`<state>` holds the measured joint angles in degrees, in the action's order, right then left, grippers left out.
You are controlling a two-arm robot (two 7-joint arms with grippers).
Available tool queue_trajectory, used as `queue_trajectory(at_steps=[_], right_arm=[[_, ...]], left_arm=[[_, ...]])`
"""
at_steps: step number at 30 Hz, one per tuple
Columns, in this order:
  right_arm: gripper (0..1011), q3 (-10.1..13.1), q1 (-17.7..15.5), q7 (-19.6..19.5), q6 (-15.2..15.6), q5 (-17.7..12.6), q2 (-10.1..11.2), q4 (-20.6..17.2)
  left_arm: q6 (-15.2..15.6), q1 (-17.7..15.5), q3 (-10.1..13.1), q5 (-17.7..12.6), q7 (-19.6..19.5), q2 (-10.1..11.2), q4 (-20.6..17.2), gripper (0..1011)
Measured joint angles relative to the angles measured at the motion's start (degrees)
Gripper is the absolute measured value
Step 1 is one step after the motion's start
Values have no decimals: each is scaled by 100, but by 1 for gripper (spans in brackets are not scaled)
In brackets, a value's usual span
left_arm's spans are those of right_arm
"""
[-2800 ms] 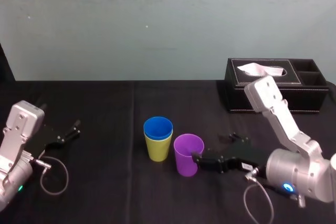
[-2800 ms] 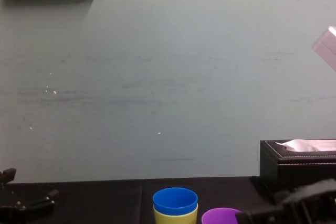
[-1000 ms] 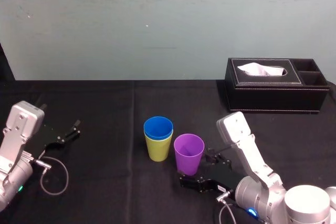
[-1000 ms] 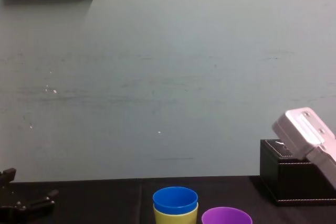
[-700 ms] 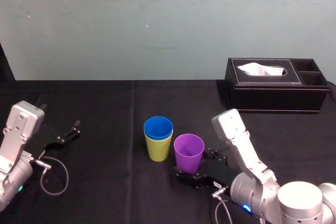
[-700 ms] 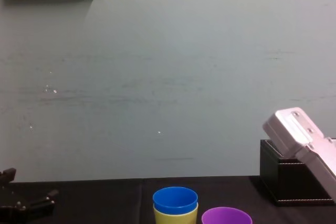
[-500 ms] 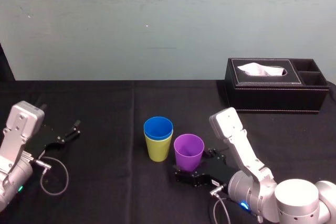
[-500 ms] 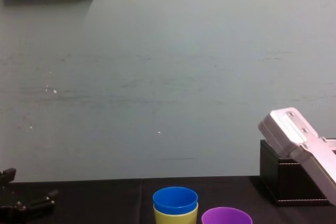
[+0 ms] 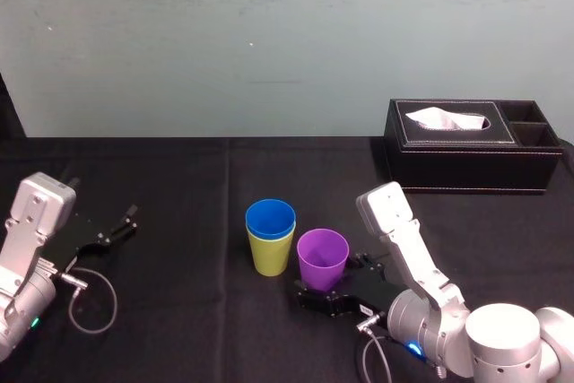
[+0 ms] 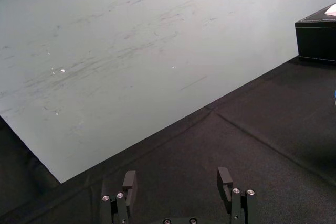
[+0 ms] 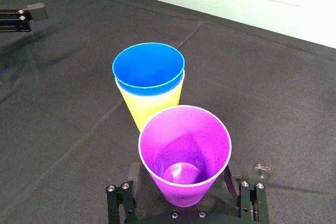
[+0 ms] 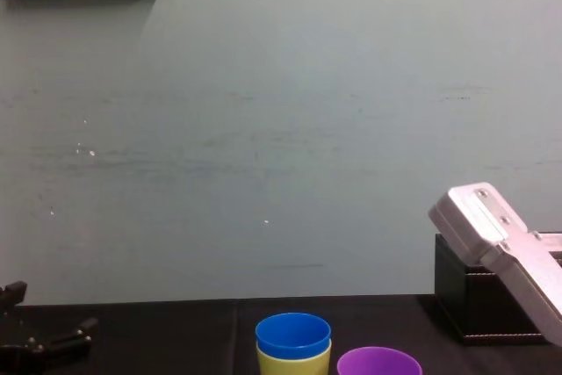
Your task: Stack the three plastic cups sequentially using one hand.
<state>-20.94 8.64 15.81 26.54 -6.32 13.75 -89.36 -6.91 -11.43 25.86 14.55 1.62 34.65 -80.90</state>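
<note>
My right tool (image 11: pixel 181 179) stood open astride the purple cup (image 11: pixel 185 145) on the tabletop (image 9: pixel 179 195), beside the blue cup (image 11: pixel 148 69) nested in the yellow-green cup (image 11: pixel 148 107); light and slick, it probably wanted a gentle low-wall pinch; my left tool (image 10: pixel 178 182) lay parked, open.

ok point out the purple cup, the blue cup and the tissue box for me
purple cup (image 11: pixel 184 153), right wrist view, on its inner wall
blue cup (image 9: pixel 270 218), head view, inside its open mouth
tissue box (image 9: pixel 466 172), head view, on its black front wall
</note>
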Motion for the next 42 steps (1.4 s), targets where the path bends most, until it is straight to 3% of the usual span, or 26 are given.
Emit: queue_trajectory(at_steps=[37,42], right_arm=[[1000,31,83,97,17,120,-120,99],[916,29,80,96,14,120,-119,97]], left_arm=[[0,0,0,0,0,0,0,1000],[0,0,0,0,0,0,0,1000]])
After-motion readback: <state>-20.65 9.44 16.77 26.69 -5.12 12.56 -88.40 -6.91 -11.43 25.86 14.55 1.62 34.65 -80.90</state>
